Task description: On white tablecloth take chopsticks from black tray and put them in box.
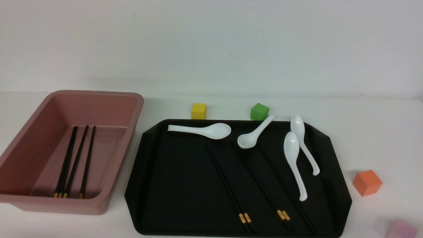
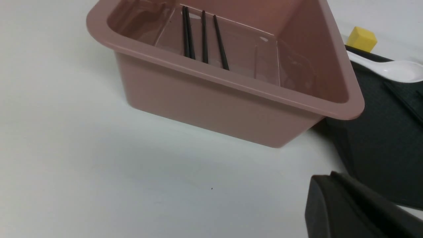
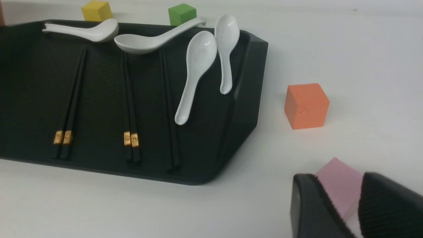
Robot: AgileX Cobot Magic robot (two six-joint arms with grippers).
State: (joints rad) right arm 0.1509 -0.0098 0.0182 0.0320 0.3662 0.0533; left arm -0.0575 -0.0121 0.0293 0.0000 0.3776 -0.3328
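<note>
A plain white wall (image 1: 211, 43) fills the upper half of the frame, bare apart from a few faint specks. It meets the white-covered table along a soft line running across the middle of the frame. The light is even and diffuse, casting only pale, short shadows.

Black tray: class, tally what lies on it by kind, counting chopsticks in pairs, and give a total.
Spoons: 4
Chopstick pairs: 3
Total: 7
</note>
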